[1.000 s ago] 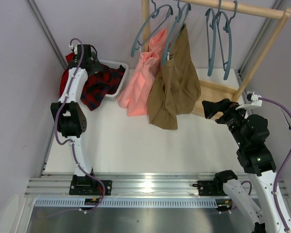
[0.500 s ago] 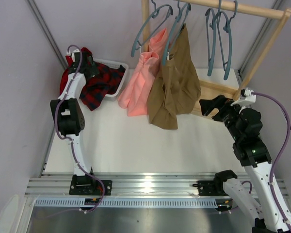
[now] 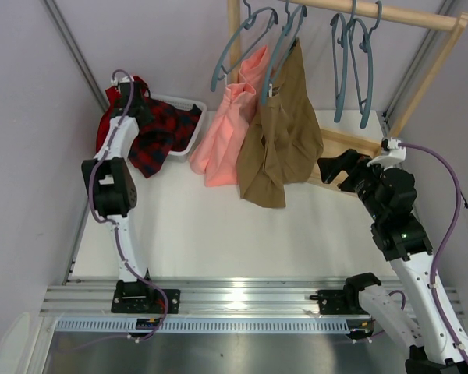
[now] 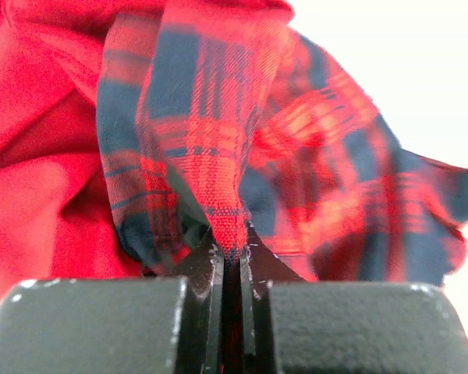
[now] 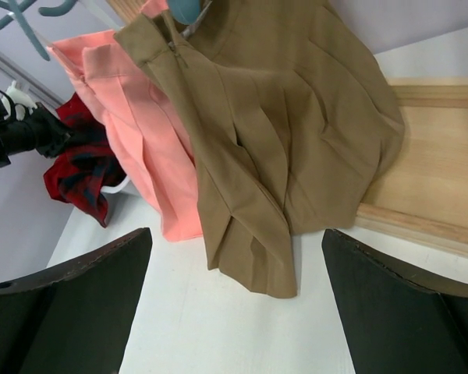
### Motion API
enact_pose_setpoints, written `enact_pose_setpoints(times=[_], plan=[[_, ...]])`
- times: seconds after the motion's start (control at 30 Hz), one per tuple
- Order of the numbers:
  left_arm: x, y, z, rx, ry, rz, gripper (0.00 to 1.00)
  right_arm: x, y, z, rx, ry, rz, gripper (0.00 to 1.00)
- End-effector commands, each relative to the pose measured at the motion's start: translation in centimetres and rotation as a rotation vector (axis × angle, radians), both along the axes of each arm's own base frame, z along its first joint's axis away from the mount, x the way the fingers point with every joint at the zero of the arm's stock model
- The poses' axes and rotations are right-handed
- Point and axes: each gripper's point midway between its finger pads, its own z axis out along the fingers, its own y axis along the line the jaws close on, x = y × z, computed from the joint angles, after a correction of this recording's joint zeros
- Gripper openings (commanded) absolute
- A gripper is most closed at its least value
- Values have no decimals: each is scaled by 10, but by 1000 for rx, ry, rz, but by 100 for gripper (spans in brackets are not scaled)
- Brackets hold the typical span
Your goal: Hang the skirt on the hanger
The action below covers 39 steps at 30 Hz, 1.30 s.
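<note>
The skirt (image 3: 162,134), red-and-black tartan, lies bunched in and over a white basket (image 3: 190,134) at the back left. My left gripper (image 3: 132,107) is down on it. In the left wrist view a raised fold of the skirt (image 4: 210,125) runs into my left gripper (image 4: 230,253), whose jaws are shut on it. Blue-grey hangers hang on the wooden rail: two (image 3: 232,48) at the left and two bare ones (image 3: 352,66) at the right. My right gripper (image 3: 333,167) is open with nothing in it beside the tan garment. In its own view the right gripper (image 5: 235,257) faces that garment.
A pink garment (image 3: 225,128) and a tan garment (image 3: 285,132) hang from the rail (image 3: 390,13). A plain red cloth (image 3: 106,125) lies under the skirt by the left wall. The wooden rack base (image 3: 351,144) and its slanted post (image 3: 421,78) stand at the back right.
My left gripper has gone from open to shut on a fold of the skirt, after dropping onto the basket. My right arm has shifted slightly back and left, still open.
</note>
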Motion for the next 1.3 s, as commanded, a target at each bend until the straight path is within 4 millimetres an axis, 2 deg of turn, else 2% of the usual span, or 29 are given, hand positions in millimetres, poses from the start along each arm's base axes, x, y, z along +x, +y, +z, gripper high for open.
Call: enact_pose_setpoints(times=[0.0,0.03,0.1,0.13,0.2,0.23,0.27,0.3,0.37,0.4,0.47,0.5,0.57,0.6,0.67,0.7,0.73,0.77,0.8,0.9,0.97,1.0,1.03,1.07,1.13,1.27], plan=[[-8,-8,170,47,-321,-90,0,-4,9,43,40,-132,55,99],[-15,-13,186,47,-338,-107,0,-7,14,46,42,-144,88,99],[-38,-29,237,59,-396,-169,0,-9,23,51,46,-170,141,99],[-47,-35,251,65,-408,-191,0,-10,26,53,48,-177,158,99],[-71,-47,294,92,-464,-244,0,-10,31,56,56,-187,189,99],[-84,-56,305,107,-460,-270,0,-11,33,57,59,-192,199,99],[-102,-56,330,124,-502,-276,0,-11,36,58,62,-192,212,99],[-112,-78,339,121,-514,-324,0,-13,40,60,63,-201,238,99],[-137,-89,359,123,-540,-364,0,-15,47,62,61,-214,279,99],[-160,-96,380,119,-586,-386,0,-20,54,66,57,-235,330,99],[-190,-105,393,108,-602,-425,0,-29,64,73,59,-259,391,99],[-219,-110,412,112,-647,-441,0,-33,69,75,60,-270,424,99],[-241,-116,408,117,-633,-465,0,-38,74,77,66,-272,448,99],[-267,-123,413,114,-658,-486,0,-38,74,76,69,-269,441,100],[-292,-129,418,108,-683,-518,0,-40,74,75,64,-264,441,99],[-296,-137,402,90,-648,-544,0,-40,74,72,62,-247,433,99],[-319,-138,409,60,-679,-558,0,-40,73,70,60,-240,430,99],[-331,-140,407,39,-674,-572,0,-40,73,65,58,-219,427,99],[-333,-144,390,16,-632,-590,0,-40,72,62,55,-207,425,99],[-363,-150,380,-48,-637,-635,0,-43,74,50,52,-167,434,99],[-368,-158,360,-88,-599,-672,0,-42,73,42,59,-139,425,99],[-369,-163,358,-107,-602,-691,0,-40,73,35,61,-118,420,99],[-364,-171,339,-138,-553,-710,0,-39,72,31,67,-107,411,99],[-366,-178,336,-160,-546,-737,0,-37,72,26,72,-84,403,99],[-364,-198,321,-195,-507,-786,0,-31,68,20,89,-45,354,99],[-362,-236,290,-194,-415,-840,0,-25,54,-5,65,60,263,99]])
